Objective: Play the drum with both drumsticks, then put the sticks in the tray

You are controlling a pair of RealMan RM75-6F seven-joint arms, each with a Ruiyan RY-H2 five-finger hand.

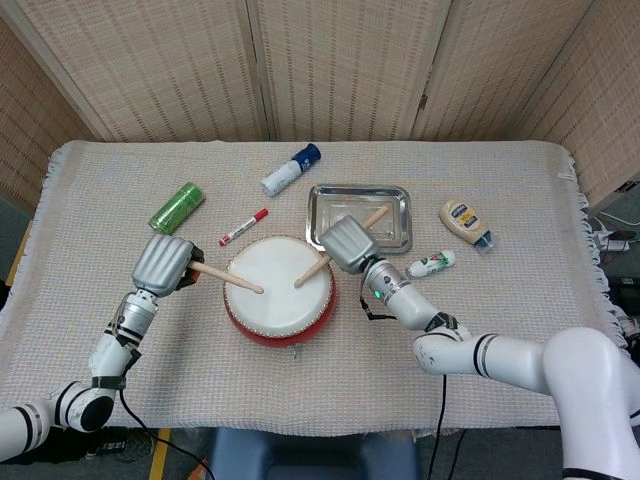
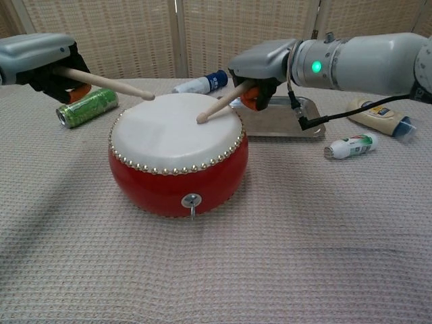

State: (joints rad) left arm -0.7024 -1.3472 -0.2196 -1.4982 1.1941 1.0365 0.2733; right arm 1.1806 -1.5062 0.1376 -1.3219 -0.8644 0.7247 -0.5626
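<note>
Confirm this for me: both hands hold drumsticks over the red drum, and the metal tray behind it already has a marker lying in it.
Not quite. The tray holds no marker; the head view shows the red marker lying on the tablecloth left of the tray, beyond the drum. The rest stands: the left hand and right hand each grip a drumstick over the drum.
</note>
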